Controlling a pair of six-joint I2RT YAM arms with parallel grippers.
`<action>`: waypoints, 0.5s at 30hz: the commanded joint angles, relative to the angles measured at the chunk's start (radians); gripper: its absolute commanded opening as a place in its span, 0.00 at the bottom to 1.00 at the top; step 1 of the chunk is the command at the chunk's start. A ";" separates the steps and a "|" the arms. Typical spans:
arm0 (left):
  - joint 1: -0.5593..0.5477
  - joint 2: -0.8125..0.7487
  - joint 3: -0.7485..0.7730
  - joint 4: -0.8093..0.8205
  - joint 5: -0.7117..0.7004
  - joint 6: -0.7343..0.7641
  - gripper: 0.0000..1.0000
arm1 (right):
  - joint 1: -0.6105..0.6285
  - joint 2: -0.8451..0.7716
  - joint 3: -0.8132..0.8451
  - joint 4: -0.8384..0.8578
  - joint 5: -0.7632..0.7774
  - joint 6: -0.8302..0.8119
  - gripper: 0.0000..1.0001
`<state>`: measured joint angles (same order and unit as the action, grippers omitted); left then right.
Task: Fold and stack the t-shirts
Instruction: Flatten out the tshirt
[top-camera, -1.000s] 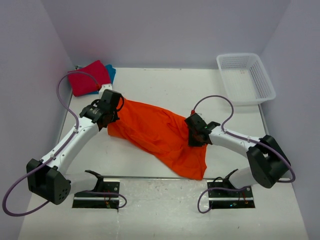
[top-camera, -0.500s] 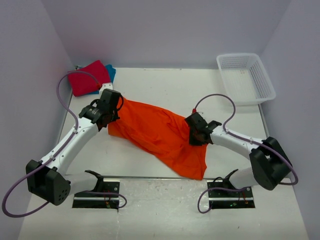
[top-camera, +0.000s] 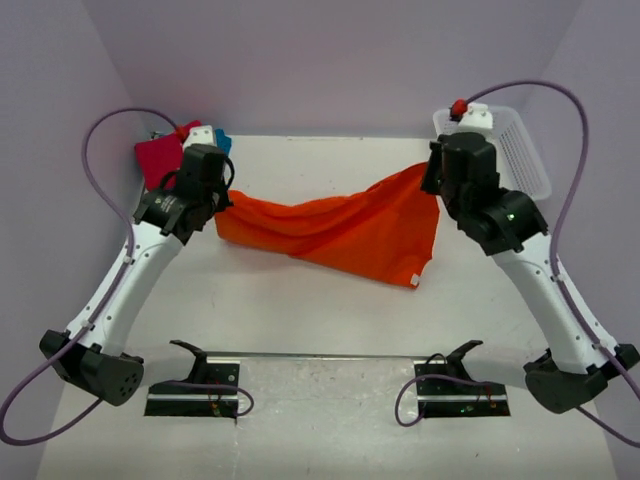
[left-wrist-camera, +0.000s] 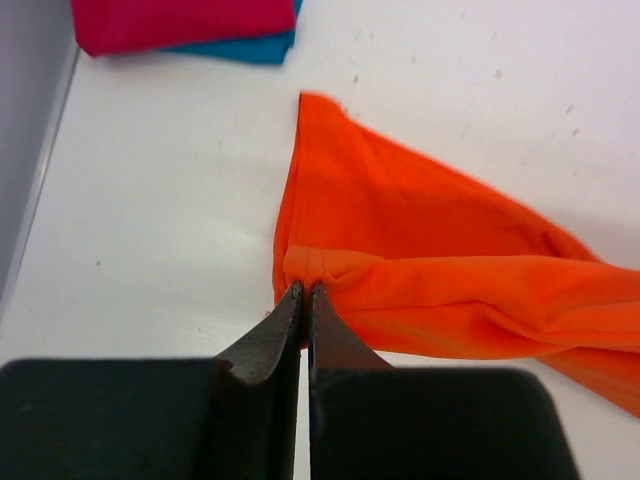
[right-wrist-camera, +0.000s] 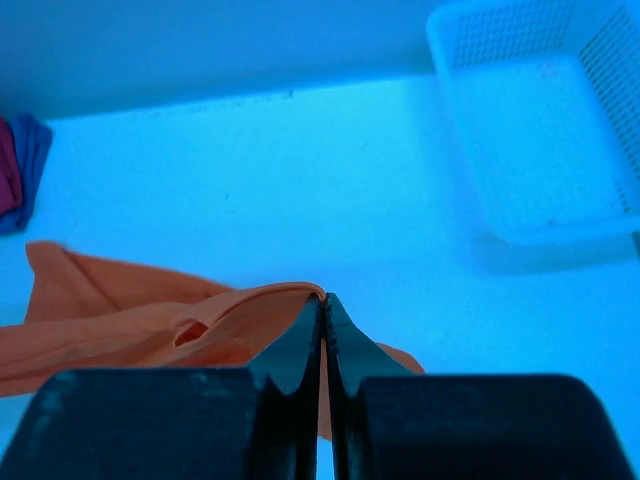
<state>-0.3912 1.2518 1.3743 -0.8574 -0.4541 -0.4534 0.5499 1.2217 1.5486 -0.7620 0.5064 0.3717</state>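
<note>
The orange t-shirt (top-camera: 330, 225) is held stretched between 2 arms over the white table (top-camera: 300, 310), its lower corner drooping. The left gripper (left-wrist-camera: 305, 292) is clenched on 1 edge and the right gripper (right-wrist-camera: 323, 300) is pinched tight on the other. The crimson t-shirt (top-camera: 155, 162) is seen stacked on the teal t-shirt (top-camera: 222, 142) in the far-left corner. A white lattice basket (top-camera: 525, 160) is set far right, and the table is enclosed by pale lilac walls (top-camera: 300, 60).

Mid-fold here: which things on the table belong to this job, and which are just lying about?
Part of the job:
- orange t-shirt, stretched between the left gripper and the right gripper, both shut on it
- red t-shirt, folded at the far left corner
- teal t-shirt, under the red one

Just lying about:
- white basket, far right corner
</note>
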 joint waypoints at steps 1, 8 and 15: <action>0.014 -0.028 0.158 -0.092 -0.052 0.039 0.00 | -0.021 -0.037 0.146 -0.068 0.081 -0.149 0.00; 0.014 -0.054 0.440 -0.233 -0.147 0.064 0.00 | -0.022 -0.077 0.465 -0.089 0.087 -0.298 0.00; 0.014 -0.095 0.699 -0.258 -0.184 0.123 0.00 | -0.024 -0.106 0.711 -0.169 -0.086 -0.356 0.00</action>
<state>-0.3866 1.1870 1.9770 -1.0676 -0.5827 -0.4015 0.5297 1.1481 2.1841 -0.8890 0.5022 0.0891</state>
